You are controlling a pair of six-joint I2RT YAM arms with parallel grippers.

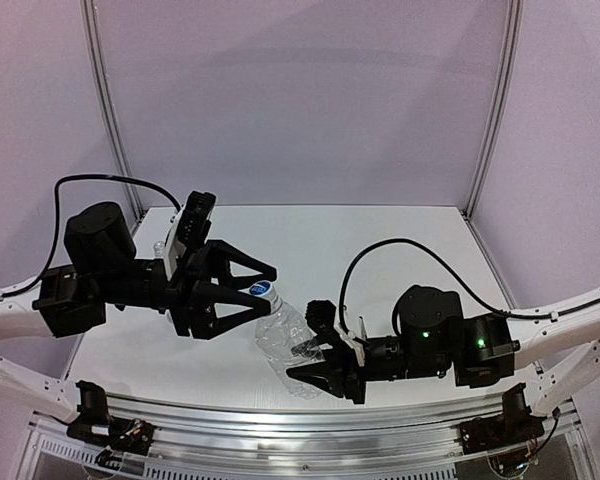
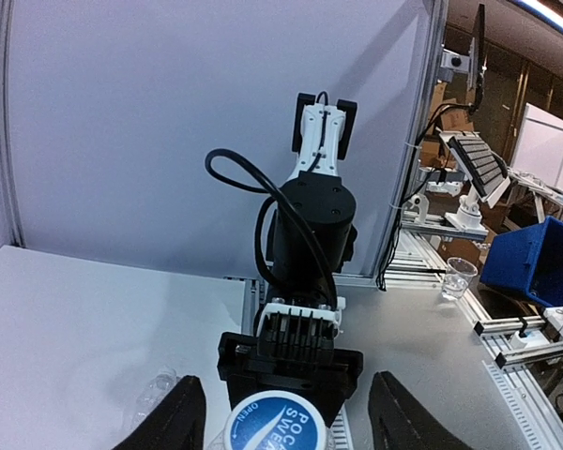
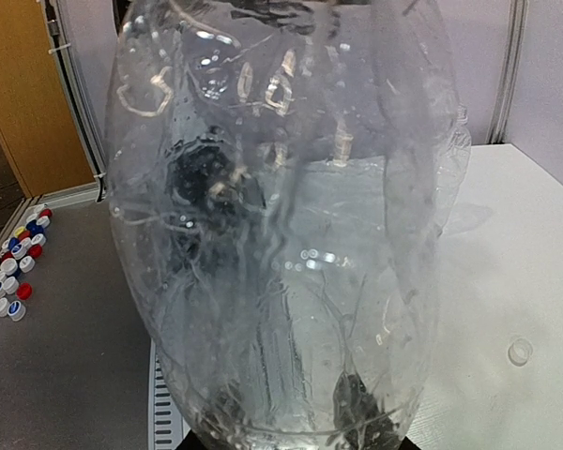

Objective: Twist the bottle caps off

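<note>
The left gripper (image 1: 266, 291) had its jaws spread. One finger stood on each side of the cap (image 2: 274, 424) with a gap showing on both sides, so it was not yet gripping. The cap, white with a blue printed top, sat just ahead of its palm and faced the wrist camera.

The right gripper (image 1: 300, 362) was clamped on the lower body of the clear, crinkled bottle (image 1: 282, 332). The bottle's long axis ran from the right gripper's fingers toward the left gripper, neck end leading, roughly in line with the left gripper's reach.

The left gripper was the nearer to the cap. By the look of it, the jaws needed to close squarely on the cap and twist about that axis.
</note>
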